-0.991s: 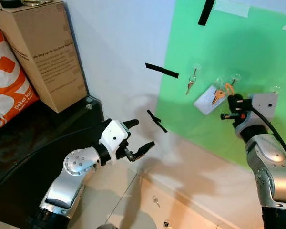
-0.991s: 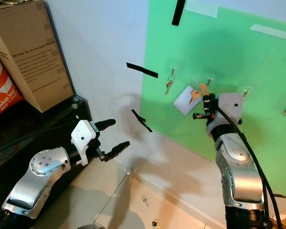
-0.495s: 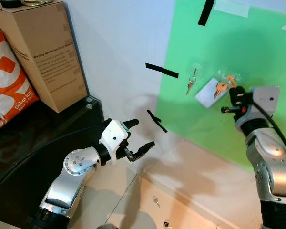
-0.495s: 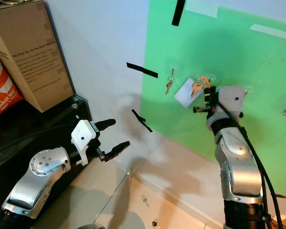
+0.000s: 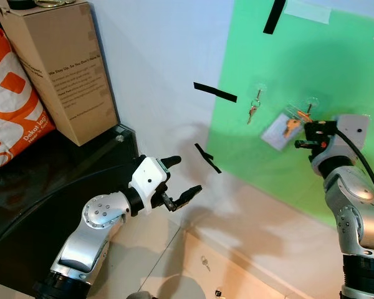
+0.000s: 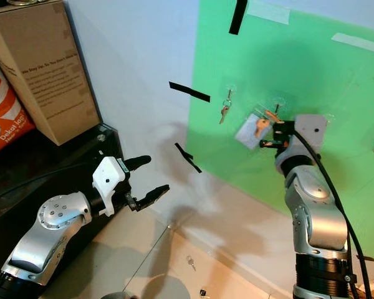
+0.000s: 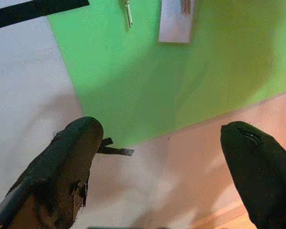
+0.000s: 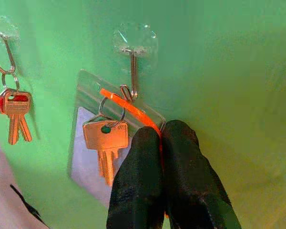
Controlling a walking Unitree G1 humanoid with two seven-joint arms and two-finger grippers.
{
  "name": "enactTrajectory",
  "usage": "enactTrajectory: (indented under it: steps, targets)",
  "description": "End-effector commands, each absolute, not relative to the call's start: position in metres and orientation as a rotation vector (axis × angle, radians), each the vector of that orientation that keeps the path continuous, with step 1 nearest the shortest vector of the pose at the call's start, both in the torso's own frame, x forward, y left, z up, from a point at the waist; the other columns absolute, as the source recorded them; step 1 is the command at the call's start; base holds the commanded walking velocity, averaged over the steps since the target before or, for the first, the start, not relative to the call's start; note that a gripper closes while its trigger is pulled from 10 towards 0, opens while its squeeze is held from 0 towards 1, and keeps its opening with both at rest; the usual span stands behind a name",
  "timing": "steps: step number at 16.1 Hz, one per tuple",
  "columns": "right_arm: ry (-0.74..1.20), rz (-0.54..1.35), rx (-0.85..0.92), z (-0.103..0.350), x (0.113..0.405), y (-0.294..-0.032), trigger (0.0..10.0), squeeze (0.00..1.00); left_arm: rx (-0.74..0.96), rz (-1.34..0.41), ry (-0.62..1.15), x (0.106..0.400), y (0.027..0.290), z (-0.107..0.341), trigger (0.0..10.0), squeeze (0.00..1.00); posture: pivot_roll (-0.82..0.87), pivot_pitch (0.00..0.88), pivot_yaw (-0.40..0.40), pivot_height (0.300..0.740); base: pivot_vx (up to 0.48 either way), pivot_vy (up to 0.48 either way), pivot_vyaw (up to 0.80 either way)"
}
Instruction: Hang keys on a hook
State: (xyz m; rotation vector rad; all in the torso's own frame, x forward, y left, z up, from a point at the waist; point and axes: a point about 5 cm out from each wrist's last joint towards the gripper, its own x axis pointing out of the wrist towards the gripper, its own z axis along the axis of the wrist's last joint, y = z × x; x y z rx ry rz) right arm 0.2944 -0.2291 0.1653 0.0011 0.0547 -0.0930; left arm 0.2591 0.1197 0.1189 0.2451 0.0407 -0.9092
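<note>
Right gripper (image 8: 159,143) is pinched tight on the orange strap (image 8: 128,107) of the brass key with clear card tag (image 8: 105,138), holding its ring at the clear adhesive wire hook (image 8: 133,62) on the green wall sheet (image 6: 336,93), apparently to seat it. Left gripper (image 5: 182,180) hangs spread wide, empty, low left.

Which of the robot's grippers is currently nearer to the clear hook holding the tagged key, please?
The right. The right gripper is just below the clear hook, pinching the key's orange strap. The left gripper hangs open, low near the white wall.
</note>
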Motion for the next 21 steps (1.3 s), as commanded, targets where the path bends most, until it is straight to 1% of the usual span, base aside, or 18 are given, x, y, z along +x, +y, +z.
enactTrajectory:
  steps: [1,4,7,12,16,21]
  targets:
    - [0.045,-0.157,0.020,0.169,0.292,-0.241,10.0,0.00,0.263,-0.927,0.010,0.260,0.118,0.126,10.0,0.29,0.03,0.000,-0.039,0.740,0.000,0.000,0.00]
    - [0.065,-0.137,0.042,0.164,0.288,-0.239,10.0,0.00,0.264,-0.933,0.011,0.260,0.117,0.127,10.0,0.29,0.02,0.000,-0.035,0.740,0.000,0.000,0.00]
    - [0.016,-0.022,0.069,0.171,0.284,-0.225,10.0,0.00,0.265,-0.942,0.009,0.260,0.117,0.127,10.0,0.29,0.02,0.000,-0.028,0.740,0.000,0.000,0.00]
    - [-0.030,0.006,0.117,0.183,0.284,-0.226,10.0,0.00,0.268,-0.947,0.009,0.261,0.116,0.127,10.0,0.29,0.02,0.000,-0.026,0.740,0.000,0.000,0.00]
    - [-0.016,0.003,0.220,0.183,0.285,-0.228,10.0,0.00,0.268,-0.948,0.010,0.261,0.116,0.127,10.0,0.29,0.02,0.000,-0.028,0.740,0.000,0.000,0.00]
    - [0.086,0.092,0.229,0.169,0.278,-0.220,10.0,0.00,0.268,-0.950,0.014,0.260,0.116,0.127,10.0,0.29,0.02,0.000,-0.028,0.740,0.000,0.000,0.00]
